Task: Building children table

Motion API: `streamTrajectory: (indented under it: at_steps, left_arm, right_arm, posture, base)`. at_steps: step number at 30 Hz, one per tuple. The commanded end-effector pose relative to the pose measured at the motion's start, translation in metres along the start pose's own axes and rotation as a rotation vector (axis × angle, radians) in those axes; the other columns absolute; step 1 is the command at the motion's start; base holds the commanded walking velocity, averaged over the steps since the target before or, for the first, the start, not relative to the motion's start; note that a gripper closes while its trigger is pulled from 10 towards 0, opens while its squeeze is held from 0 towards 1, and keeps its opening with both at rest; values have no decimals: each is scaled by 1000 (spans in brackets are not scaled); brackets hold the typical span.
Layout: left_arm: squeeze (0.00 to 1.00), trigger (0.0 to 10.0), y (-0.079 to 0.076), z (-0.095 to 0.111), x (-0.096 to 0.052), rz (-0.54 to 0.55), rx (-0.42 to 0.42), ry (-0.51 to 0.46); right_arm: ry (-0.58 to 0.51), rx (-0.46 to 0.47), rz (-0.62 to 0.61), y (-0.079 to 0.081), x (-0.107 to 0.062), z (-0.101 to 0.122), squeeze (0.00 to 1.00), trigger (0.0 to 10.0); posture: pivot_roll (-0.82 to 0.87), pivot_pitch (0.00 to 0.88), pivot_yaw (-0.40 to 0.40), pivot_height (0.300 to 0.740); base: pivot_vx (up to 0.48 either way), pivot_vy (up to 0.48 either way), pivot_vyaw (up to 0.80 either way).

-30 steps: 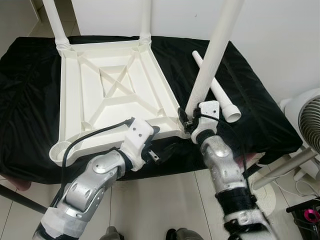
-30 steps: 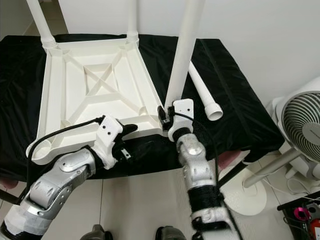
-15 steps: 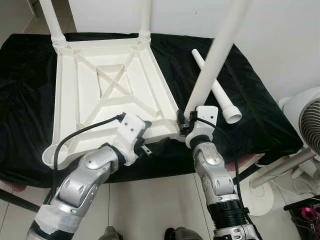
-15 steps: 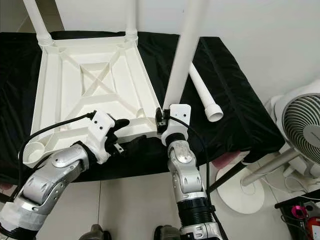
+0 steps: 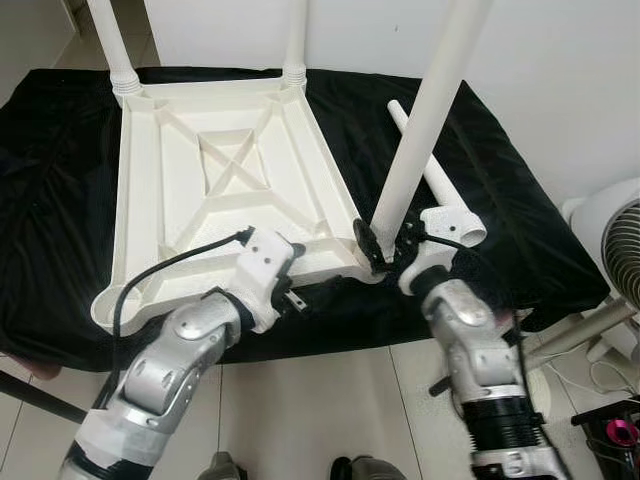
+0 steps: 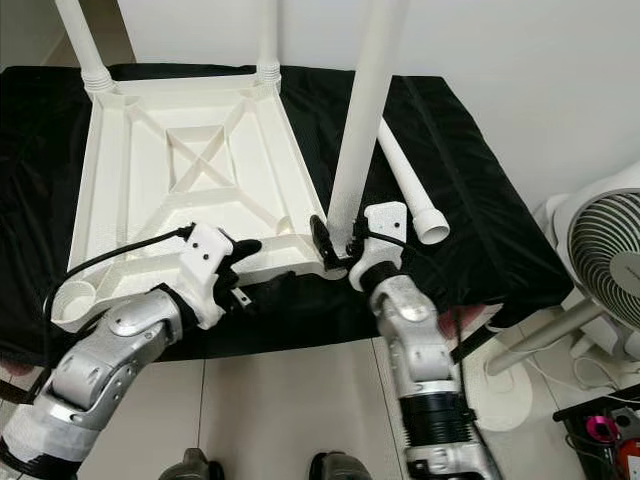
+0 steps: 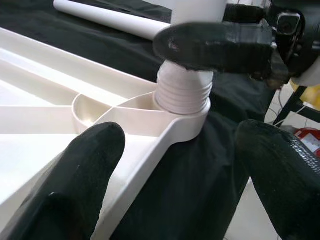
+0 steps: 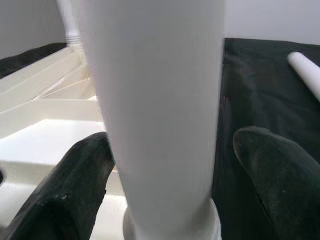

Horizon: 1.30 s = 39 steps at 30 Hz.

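Observation:
The white plastic table top (image 5: 160, 200) lies upside down on a black cloth (image 5: 500, 230). A white leg (image 5: 420, 120) stands in its near right corner socket, and its threaded base (image 7: 182, 92) sits in the ring. My right gripper (image 5: 385, 250) is open around the foot of this leg. One finger (image 8: 85, 175) lies against the leg and the other (image 8: 270, 170) stands a little off it. My left gripper (image 5: 300, 290) is open at the table top's near edge beside that corner. One of its fingers (image 7: 85, 165) is over the rim and the other (image 7: 280, 165) is over the cloth.
Two more legs (image 5: 108, 45) (image 5: 296, 35) stand in the far corners. A loose leg (image 5: 440, 185) lies on the cloth to the right. A white fan (image 5: 625, 250) and its stand are at the far right, and tiled floor lies below the near edge.
My right wrist has swung to the right around the foot of the leg. The left gripper stays at the near edge, and the view has shifted slightly.

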<state>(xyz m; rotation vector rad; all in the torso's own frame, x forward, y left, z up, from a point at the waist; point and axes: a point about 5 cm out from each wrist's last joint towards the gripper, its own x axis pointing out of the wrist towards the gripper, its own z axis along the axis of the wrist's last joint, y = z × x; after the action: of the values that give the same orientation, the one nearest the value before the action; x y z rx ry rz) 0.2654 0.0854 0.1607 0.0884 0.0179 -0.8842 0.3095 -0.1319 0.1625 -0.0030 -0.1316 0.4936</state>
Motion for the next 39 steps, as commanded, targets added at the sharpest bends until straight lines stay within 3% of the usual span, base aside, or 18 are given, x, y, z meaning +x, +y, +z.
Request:
streamTrajectory:
  at_steps: [1,7,14,15,24,25,33,39]
  left_arm:
    - [0,10000,-5,1,1,-47,17,-3]
    - [0,10000,-4,3,3,-49,8,-6]
    - [0,10000,-6,3,4,-55,-7,1]
    - [0,10000,-8,1,4,-56,-9,9]
    - [0,10000,-13,-5,5,-51,15,15]
    - [0,10000,-14,-5,5,-50,20,14]
    - [0,10000,-13,-4,6,-42,43,7]
    - [0,10000,-11,-5,5,-28,49,9]
  right_arm:
    - [18,-19,111,1,3,-6,0,10000]
    - [64,-34,210,0,12,-15,0,10000]
    - [98,-45,239,-4,18,-23,0,10000]
    - [109,-37,239,-5,17,-26,0,0]
    - [134,-7,229,-11,13,-37,0,0]
    - [134,12,209,-11,13,-39,0,10000]
    - [115,55,114,-12,13,-40,0,10000]
    - [126,46,-37,-5,14,-38,0,10000]
  posture:
    - [-26,78,-34,740]
    - [-22,76,-32,740]
    - [-10,76,-34,740]
    - [-10,76,-34,740]
    - [-6,80,-34,740]
    - [-9,82,-30,740]
    - [-12,82,-26,740]
    - [-16,88,-29,740]
  base:
    - [0,0,0]
    - [0,0,0]
    - [0,0,0]
    - [0,0,0]
    - [0,0,0]
    - [0,0,0]
    - [0,0,0]
    - [0,0,0]
